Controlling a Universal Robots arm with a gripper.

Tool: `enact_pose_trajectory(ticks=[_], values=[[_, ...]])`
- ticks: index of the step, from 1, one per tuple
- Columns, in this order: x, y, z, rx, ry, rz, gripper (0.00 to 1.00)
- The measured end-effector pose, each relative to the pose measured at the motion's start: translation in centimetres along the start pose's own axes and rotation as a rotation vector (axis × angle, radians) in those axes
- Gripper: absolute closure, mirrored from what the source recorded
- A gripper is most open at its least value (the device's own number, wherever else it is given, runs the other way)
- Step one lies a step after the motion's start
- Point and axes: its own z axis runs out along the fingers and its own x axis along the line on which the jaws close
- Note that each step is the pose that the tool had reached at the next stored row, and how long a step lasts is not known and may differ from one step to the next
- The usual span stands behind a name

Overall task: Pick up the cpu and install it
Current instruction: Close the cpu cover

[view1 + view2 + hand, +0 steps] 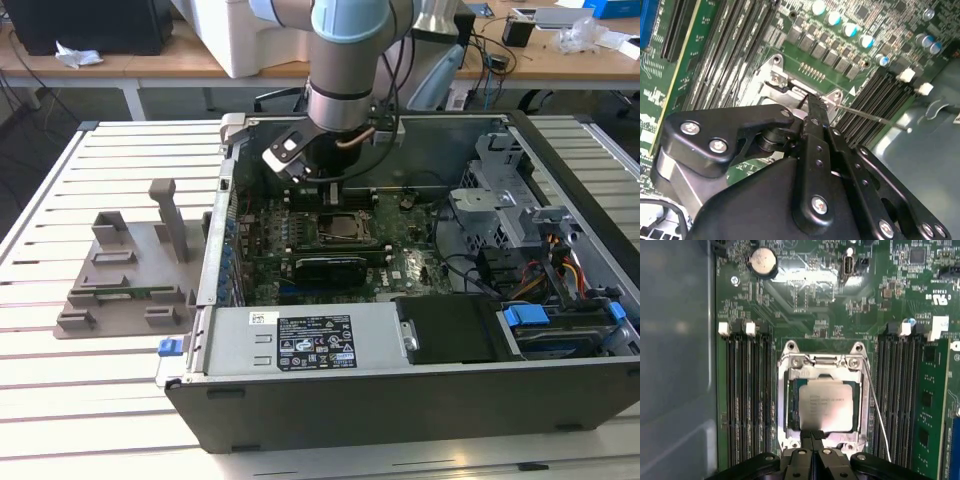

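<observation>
cpu lies flat in the motherboard socket, gripper pressed together beside its edge; likely light, rigid, fragile, best edge-held.

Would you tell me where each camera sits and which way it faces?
Exterior view: off the arm, looking down into the open case; the arm shows.
First wrist view: at the wrist, facing the cpu in its socket; gripper shows.
Second wrist view: at the wrist, slanting across the board; gripper shows.
Both wrist views share socket and gripper.

Silver-grey arm, black jointed pincer (silver screws at pivots).
</observation>
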Motion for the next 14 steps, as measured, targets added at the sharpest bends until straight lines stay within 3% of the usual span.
enact_pose_trajectory(ticks=[3,10,12,14], values=[[-0.07,0.81,-0.05,0.0001,0.0038,-0.001,0.89],[-0.15,3.82,-0.23,0.0004,0.0239,-0.002,0.89],[-0.15,4.08,-0.38,0.0007,0.027,-0.003,0.89],[-0.13,4.06,-1.13,0.0007,0.0279,-0.003,0.89]])
